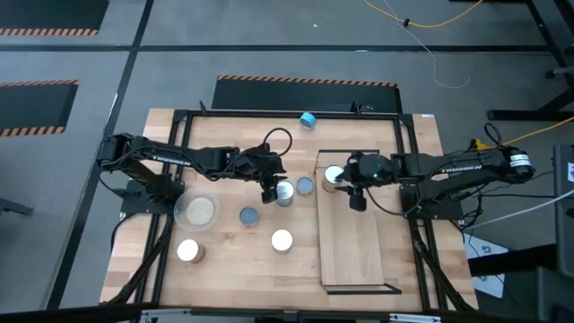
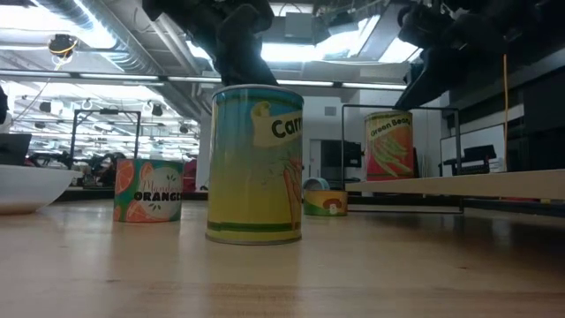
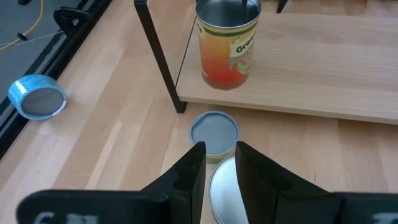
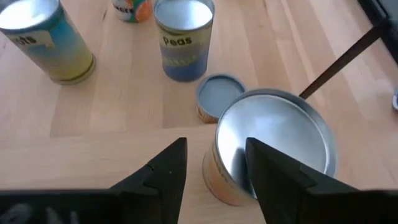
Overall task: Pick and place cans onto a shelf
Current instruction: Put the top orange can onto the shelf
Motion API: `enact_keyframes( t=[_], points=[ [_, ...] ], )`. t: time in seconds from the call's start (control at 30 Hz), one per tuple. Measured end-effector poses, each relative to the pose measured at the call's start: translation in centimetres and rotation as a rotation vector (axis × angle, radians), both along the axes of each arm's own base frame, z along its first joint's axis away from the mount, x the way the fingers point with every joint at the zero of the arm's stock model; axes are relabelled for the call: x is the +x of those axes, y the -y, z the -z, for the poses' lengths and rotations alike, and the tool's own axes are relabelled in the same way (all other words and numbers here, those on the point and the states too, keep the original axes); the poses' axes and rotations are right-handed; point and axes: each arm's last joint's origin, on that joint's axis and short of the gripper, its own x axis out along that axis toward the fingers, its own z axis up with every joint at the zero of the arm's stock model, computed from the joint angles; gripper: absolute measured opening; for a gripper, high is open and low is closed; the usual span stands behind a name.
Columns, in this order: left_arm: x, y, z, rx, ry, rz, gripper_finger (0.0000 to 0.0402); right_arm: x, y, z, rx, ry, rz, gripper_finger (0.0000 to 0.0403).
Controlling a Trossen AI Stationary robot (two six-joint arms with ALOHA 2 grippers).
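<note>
A Green Beans can (image 1: 334, 177) stands upright on the light-wood shelf (image 1: 350, 242), near its far end. My right gripper (image 1: 356, 199) is open just above and beside the can (image 4: 273, 143), touching nothing. My left gripper (image 1: 268, 191) hovers over the left rim of a silver-topped Peas can (image 1: 285, 191) on the table, its fingers (image 3: 198, 163) a narrow gap apart and empty. A flat blue-grey can (image 1: 305, 186) stands between the Peas can and the shelf. More cans stand on the table: a second blue-grey one (image 1: 248, 216), the Carrots can (image 2: 256, 163) and a white-topped one (image 1: 188, 250).
A clear round dish (image 1: 197, 212) sits on the table's left part, near my left arm. A blue can lies at the far edge. The shelf's black frame leg (image 3: 158, 56) stands beside the flat can. The shelf's near half is bare board.
</note>
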Motion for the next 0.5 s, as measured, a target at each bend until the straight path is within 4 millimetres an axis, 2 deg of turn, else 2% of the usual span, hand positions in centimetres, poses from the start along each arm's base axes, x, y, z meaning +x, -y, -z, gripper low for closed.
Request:
enact_keyframes(
  t=[0.23, 0.5],
  points=[
    [0.0, -0.01, 0.01, 0.0, -0.001, 0.0, 0.008, 0.63, 0.02, 0.57, -0.008, -0.023, 0.001, 0.0161],
    [0.0, -0.01, 0.02, 0.0, -0.001, -0.001, 0.008, 0.67, 0.04, 0.69, -0.01, -0.032, 0.003, 0.0112]
  ],
)
